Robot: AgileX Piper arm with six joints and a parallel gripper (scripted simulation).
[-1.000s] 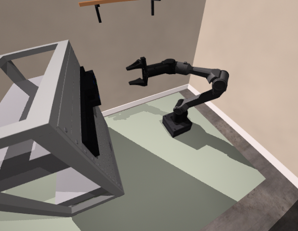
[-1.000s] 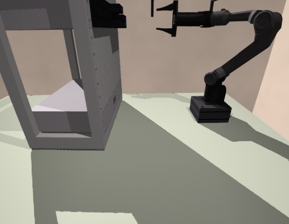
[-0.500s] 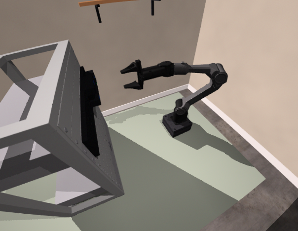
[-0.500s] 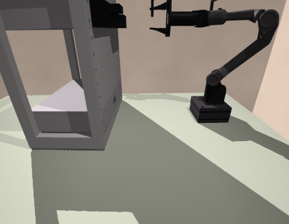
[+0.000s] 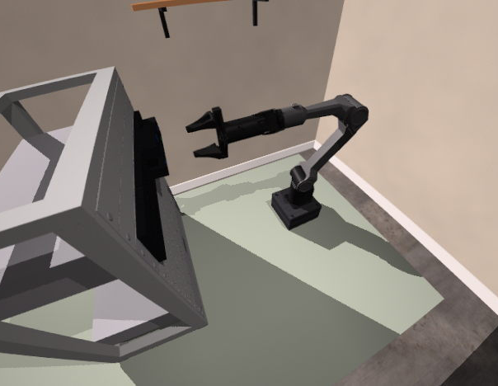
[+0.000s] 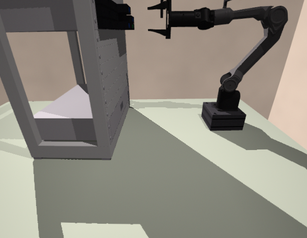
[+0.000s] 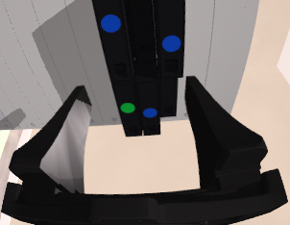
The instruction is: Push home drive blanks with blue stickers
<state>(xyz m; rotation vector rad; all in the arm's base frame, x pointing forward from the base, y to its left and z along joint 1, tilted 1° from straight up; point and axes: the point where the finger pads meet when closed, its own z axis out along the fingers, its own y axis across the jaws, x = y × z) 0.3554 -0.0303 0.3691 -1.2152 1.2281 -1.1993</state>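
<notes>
The grey rack [image 5: 96, 199] holds a black storage chassis [image 5: 147, 166] in its front; it also shows in the exterior view [image 6: 112, 15]. In the wrist view four black blanks stand out of it. Three carry blue stickers: one at upper left [image 7: 110, 23], one at upper right [image 7: 171, 43], one at lower right [image 7: 151, 112]. One carries a green sticker [image 7: 128, 108]. My gripper [image 5: 199, 138] is open and empty, in the air in front of the chassis, a short gap away from the blanks. It shows in the exterior view [image 6: 155, 19] and in the wrist view [image 7: 136, 116].
The arm's base [image 5: 295, 207] stands on the pale green mat near the back wall. A wooden shelf on black brackets [image 5: 174, 5] hangs on the wall above. The rack's lower front is covered by grey panels [image 6: 114, 84].
</notes>
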